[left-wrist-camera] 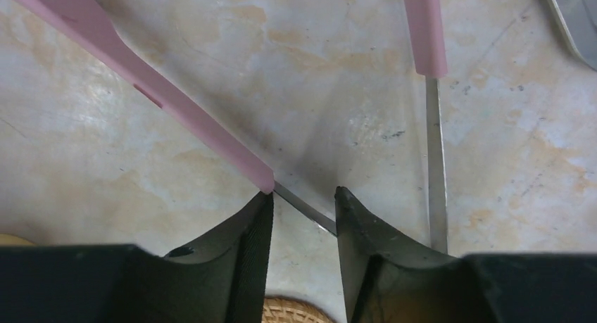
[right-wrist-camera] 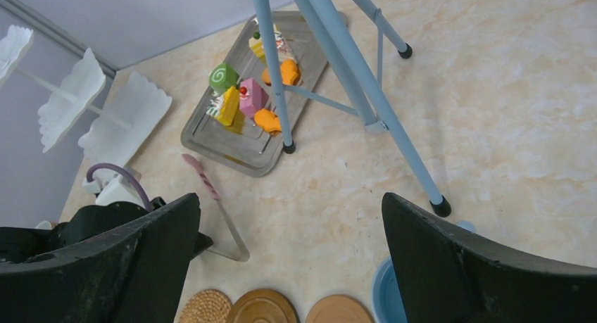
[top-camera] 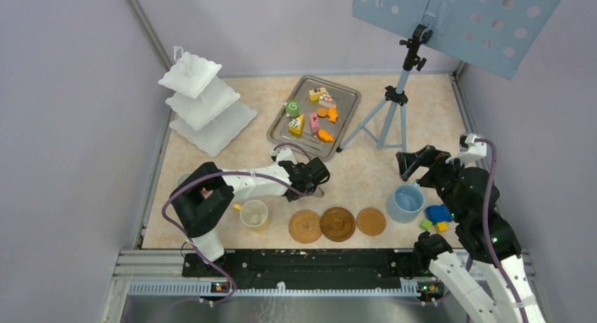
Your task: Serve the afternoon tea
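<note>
On the metal tray (top-camera: 343, 101) sit a green swirl roll (top-camera: 292, 108), yellow wedge (top-camera: 297, 124) and pink slice (top-camera: 314, 122); left hand (left-wrist-camera: 303, 194) parted around one pink tongs (left-wrist-camera: 141, 77) arm, right hand (right-wrist-camera: 290, 203) splayed.

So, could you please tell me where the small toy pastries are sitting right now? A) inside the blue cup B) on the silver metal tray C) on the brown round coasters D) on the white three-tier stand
B: the small toy pastries all lie on the silver metal tray, while the white three-tier stand and the three brown round coasters hold nothing.
</note>
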Controlling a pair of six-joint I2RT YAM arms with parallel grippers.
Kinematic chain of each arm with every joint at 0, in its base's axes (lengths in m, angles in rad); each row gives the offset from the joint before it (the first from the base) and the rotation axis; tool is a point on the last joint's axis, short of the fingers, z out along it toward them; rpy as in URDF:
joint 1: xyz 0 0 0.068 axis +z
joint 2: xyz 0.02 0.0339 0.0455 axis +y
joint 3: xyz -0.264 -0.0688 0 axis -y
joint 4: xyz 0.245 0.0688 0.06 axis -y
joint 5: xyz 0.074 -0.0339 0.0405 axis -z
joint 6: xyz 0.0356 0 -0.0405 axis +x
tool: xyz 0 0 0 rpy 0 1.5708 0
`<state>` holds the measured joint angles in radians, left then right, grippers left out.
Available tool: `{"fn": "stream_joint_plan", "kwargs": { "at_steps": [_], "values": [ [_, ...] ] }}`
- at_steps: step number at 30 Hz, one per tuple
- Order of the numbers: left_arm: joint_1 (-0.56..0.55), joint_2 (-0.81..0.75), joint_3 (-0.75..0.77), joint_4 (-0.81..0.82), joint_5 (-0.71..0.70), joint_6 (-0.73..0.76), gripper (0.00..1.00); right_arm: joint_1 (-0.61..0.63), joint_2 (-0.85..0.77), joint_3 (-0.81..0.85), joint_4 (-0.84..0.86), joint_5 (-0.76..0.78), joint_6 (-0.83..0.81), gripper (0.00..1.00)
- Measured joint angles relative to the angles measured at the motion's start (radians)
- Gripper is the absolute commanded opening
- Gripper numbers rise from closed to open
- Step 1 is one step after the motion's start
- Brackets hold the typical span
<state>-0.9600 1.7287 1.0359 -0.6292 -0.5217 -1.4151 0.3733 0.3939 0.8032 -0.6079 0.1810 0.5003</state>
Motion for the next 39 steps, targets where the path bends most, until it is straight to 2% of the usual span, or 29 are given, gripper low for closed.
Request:
{"fn": "stream_joint_plan", "kwargs": {
  "at_steps": [5, 11, 15, 21, 28, 33, 35, 36, 37, 38, 39],
  "values": [
    [0.018, -0.003, -0.019, 0.000, -0.057, 0.083, 0.20, 0.000, 0.001, -0.005, 0.001, -0.006, 0.000, 0.99],
    [0.047, -0.053, -0.091, 0.000, -0.128, 0.189, 0.11, 0.000, 0.001, -0.018, 0.009, -0.008, 0.000, 0.99],
    [0.049, -0.129, -0.151, 0.006, -0.166, 0.282, 0.07, 0.000, 0.002, -0.026, 0.012, -0.010, 0.000, 0.99],
    [0.049, -0.214, -0.216, 0.124, -0.206, 0.521, 0.00, 0.000, 0.010, -0.030, 0.021, -0.013, 0.002, 0.99],
    [0.068, -0.212, -0.228, 0.344, -0.234, 0.835, 0.00, 0.000, 0.017, -0.044, 0.032, -0.021, 0.008, 0.99],
    [0.089, -0.173, -0.217, 0.462, -0.196, 0.990, 0.00, 0.000, 0.020, -0.044, 0.035, -0.021, 0.009, 0.99],
    [0.091, -0.168, -0.199, 0.449, -0.191, 0.998, 0.13, 0.000, 0.020, -0.044, 0.034, -0.021, 0.009, 0.99],
    [0.091, -0.168, -0.187, 0.433, -0.191, 0.990, 0.27, 0.000, 0.020, -0.044, 0.034, -0.021, 0.009, 0.99],
    [0.091, -0.169, -0.175, 0.417, -0.193, 0.974, 0.51, 0.000, 0.020, -0.044, 0.032, -0.021, 0.009, 0.99],
    [0.091, -0.170, -0.167, 0.399, -0.195, 0.962, 0.78, 0.000, 0.020, -0.044, 0.031, -0.021, 0.009, 0.99],
    [0.091, -0.175, -0.161, 0.371, -0.201, 0.929, 0.87, 0.000, 0.020, -0.044, 0.031, -0.021, 0.009, 0.99]
  ]
}}
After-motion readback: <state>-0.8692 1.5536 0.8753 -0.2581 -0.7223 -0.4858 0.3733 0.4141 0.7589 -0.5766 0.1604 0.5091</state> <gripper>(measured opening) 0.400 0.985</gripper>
